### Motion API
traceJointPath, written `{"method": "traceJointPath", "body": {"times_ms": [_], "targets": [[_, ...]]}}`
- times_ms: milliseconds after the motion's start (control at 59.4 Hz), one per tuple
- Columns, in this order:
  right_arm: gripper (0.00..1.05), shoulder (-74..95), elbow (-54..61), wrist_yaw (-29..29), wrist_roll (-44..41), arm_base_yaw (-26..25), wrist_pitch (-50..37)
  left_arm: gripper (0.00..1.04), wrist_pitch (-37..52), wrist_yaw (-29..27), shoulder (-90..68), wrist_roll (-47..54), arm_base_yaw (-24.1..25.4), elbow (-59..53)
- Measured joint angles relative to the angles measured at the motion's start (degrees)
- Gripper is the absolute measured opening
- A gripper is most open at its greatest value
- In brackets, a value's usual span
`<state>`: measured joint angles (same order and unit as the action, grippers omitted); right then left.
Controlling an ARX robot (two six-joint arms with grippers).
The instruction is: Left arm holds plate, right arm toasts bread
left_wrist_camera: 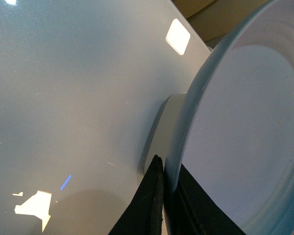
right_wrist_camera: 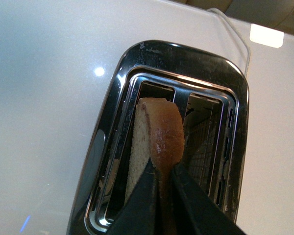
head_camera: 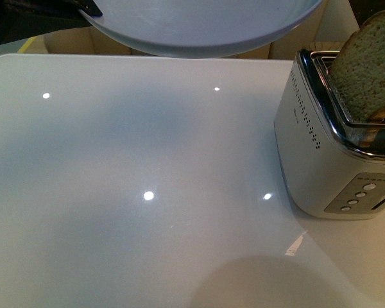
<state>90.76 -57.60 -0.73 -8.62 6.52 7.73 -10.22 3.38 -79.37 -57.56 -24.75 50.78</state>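
Step in hand: loading the toaster [head_camera: 327, 154]. I judge the bread [head_camera: 366, 67] is going in, since its crumb looks pale and untoasted, though a lift-out cannot be ruled out.
Bread, place: partly sunk in one of the toaster's two slots, the one on the side towards the plate. The other slot is empty.
Bread, long axis: it stands on edge, roughly upright and leaning off vertical, with the rounded end uppermost, well above the toaster's top. The lower end is out of sight in the slot.
Bread, facing: the thin crust edge runs along the slot, and one broad face turns towards the toaster's perforated wall.
Right arm's fingers [right_wrist_camera: 139, 205]: clenched on the crust edge of the slice, above the slot.
Left arm's fingers [left_wrist_camera: 149, 205]: clamped on the rim of the plate [head_camera: 199, 29].
Plate, place: held in the air beyond the toaster's perforated side, higher than its top and apart from it, over the worktop [head_camera: 115, 167].
Next move calls for: squaring the slice to the slot so it does not catch the wire guides, lowering it, then releasing. The plate only needs holding steady.
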Motion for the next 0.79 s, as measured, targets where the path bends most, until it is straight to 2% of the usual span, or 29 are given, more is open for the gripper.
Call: {"method": "traceJointPath", "body": {"times_ms": [270, 472, 505, 640, 792], "targets": [[0.63, -8.72, 5.38, 5.18, 6.95, -3.96, -7.19, 0.03, 0.0, -0.02, 0.0, 0.0, 0.0, 0.0], [0.95, -19.98, 10.27, 9.03, 11.08, -7.21, -10.32, 0.03, 0.0, -0.02, 0.0, 0.0, 0.0, 0.0], [0.97, -21.4, 10.91, 9.66, 11.93, -7.87, -10.25, 0.03, 0.0, -0.02, 0.0, 0.0, 0.0, 0.0], [0.96, -28.17, 15.82, 11.96, 14.53, -11.91, -10.71, 0.03, 0.0, -0.04, 0.0, 0.0, 0.0, 0.0], [0.96, -34.8, 20.92, 10.95, 15.3, -14.58, -13.03, 0.03, 0.0, -0.02, 0.0, 0.0, 0.0, 0.0]]}}
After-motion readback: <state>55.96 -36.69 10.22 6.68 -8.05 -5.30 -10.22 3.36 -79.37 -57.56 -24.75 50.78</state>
